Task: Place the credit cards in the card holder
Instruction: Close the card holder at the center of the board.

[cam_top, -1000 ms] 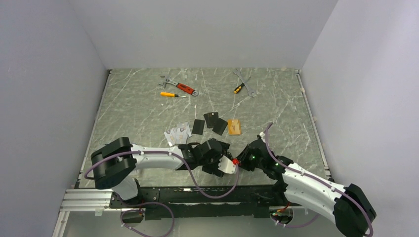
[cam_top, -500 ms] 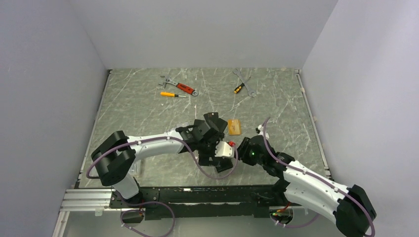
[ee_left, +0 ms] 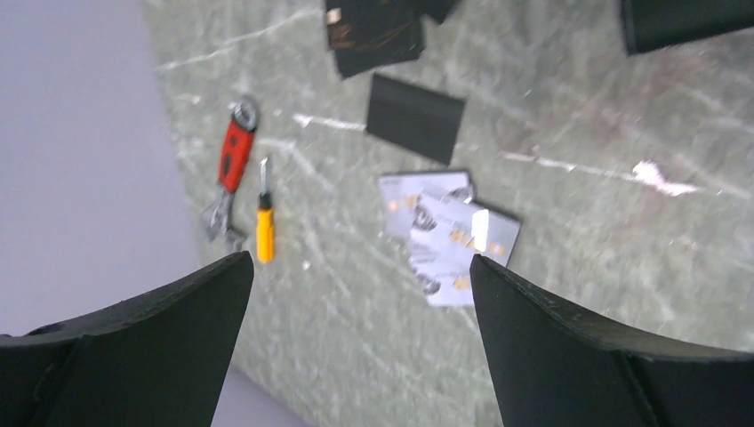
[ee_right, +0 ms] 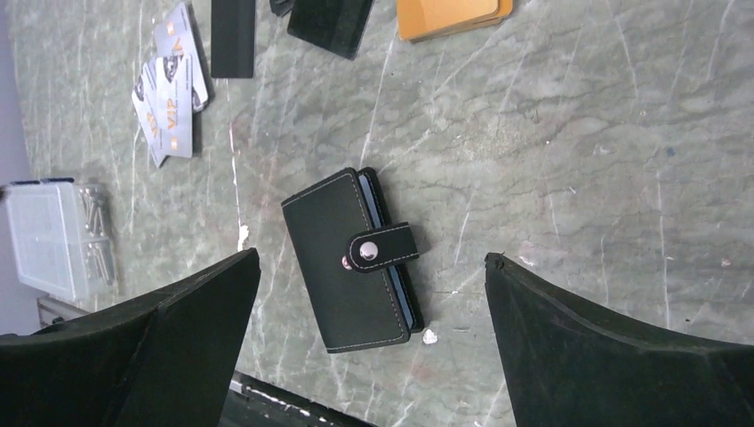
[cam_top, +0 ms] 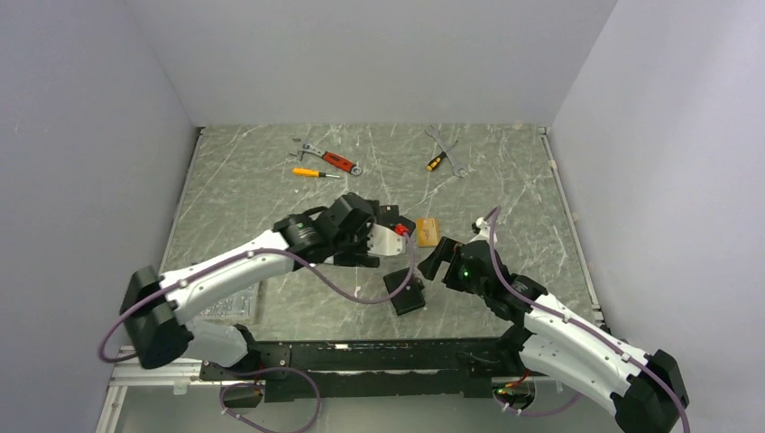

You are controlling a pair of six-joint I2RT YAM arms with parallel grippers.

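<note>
Green veined marble covers the table point(cam_top: 271, 194), which is closed in by plain pale walls. At the far left, by the front edge, sits a clear plastic box point(ee_right: 53, 236). Towards the back lie a red-handled wrench point(ee_left: 233, 160) and, just beside it, a yellow screwdriver point(ee_left: 264, 227).

The left arm reaches out over the middle of the table. The left gripper point(ee_left: 358, 265) hangs above the surface with its jaws spread wide and nothing between them. Under it a small overlapping fan of silver-grey cards point(ee_left: 449, 233) lies flat. Just beyond them are the black cards point(ee_left: 415, 116), one lying apart and others bunched together.

Nearer the front edge, between the two arms and well apart from all the cards, the card holder point(ee_right: 329, 240) lies flat and folded shut, its strap unsnapped but still over the cover. A thin blue-grey edge shows along one side.

To the right of the black cards, the gold-orange cards point(cam_top: 428, 231) rest in a neat stack. The right gripper point(ee_right: 371, 260) hovers over the card holder with its jaws fully parted. It grips nothing, and neither finger touches the leather. A spanner point(cam_top: 448, 149) lies at the back right.
</note>
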